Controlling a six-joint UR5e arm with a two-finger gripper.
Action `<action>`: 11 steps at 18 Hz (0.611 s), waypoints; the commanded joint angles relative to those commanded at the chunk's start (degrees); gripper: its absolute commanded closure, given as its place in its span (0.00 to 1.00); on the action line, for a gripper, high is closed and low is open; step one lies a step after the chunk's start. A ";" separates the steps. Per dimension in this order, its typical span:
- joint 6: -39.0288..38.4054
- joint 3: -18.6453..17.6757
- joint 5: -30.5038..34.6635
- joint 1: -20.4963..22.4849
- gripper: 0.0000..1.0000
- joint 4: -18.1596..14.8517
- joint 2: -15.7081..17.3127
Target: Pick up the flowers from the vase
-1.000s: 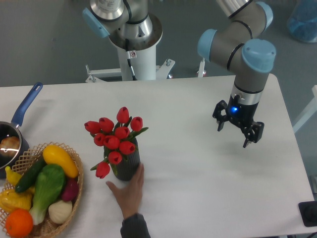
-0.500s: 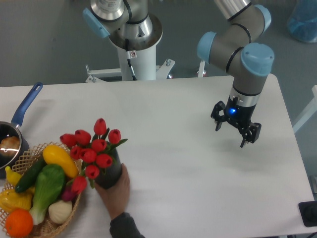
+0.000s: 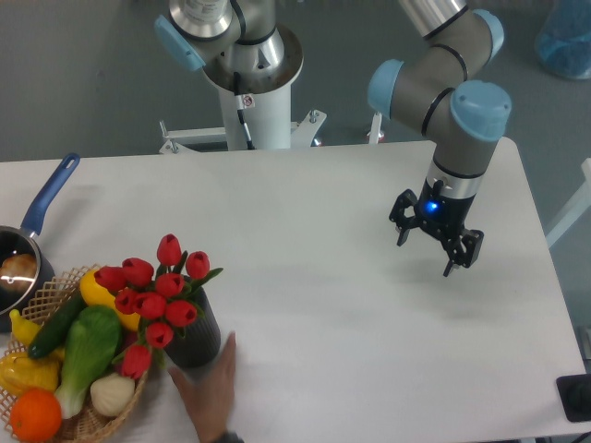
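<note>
Here the vase [image 3: 196, 338] of flowers [image 3: 152, 297] has been slid farther left of the gripper [image 3: 430, 244], against the basket [image 3: 138, 388]; jaws apart, empty, so a longer reach is needed.

A white table [image 3: 305, 231] carries everything. The vase [image 3: 196, 340], dark and ribbed, stands near the table's front left. A wicker basket [image 3: 138, 388] of vegetables sits just left of the vase, seemingly touching it. Behind the basket, at the left edge, rests a blue-handled pot [image 3: 28, 242]. A person's hand [image 3: 211, 392] is held open just in front of the vase.
</note>
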 joint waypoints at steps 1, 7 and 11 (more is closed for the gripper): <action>0.00 -0.09 -3.08 0.53 0.00 0.09 0.00; -6.40 -0.52 -20.12 -0.52 0.00 -0.09 0.35; -13.87 -1.75 -31.57 -3.06 0.00 -0.17 2.80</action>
